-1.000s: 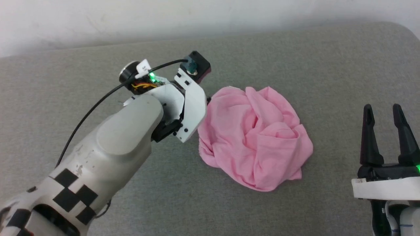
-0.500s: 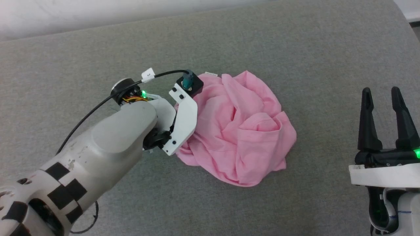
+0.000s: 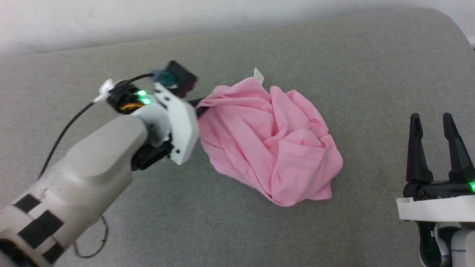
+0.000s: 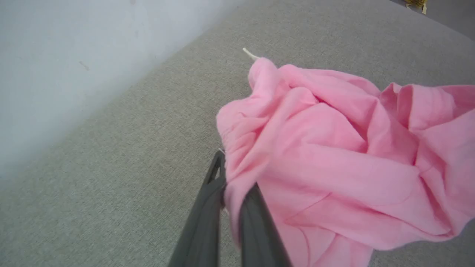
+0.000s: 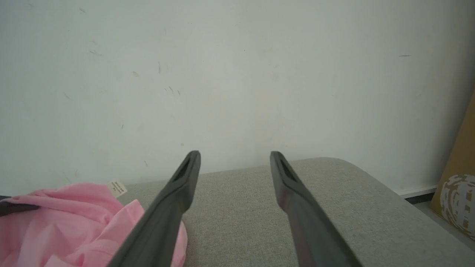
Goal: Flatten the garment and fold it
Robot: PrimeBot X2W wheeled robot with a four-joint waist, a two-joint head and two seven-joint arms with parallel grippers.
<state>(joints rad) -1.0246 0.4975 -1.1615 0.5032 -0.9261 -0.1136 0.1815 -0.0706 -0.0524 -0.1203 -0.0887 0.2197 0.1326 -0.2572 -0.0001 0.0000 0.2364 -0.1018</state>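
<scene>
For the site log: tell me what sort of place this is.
Likely a plain indoor room, perhaps a test space: a grey fabric-covered surface against a bare scuffed white wall, a brown board beside it.

Indoor room — grey upholstered surface [image 3: 334, 55], white wall [image 5: 237, 74]

Pink garment [image 4: 334, 167] lay bunched on grey cushion [image 4: 111, 178]; left gripper [image 4: 233, 181] clamped its near fold, w/ white tag [image 4: 249, 54] at far edge.

Before you a grey woven-cloth surface [image 3: 297, 237] with a rounded far corner, behind it a plain white wall [image 5: 237, 74] with small scuff marks, soft even light
</scene>
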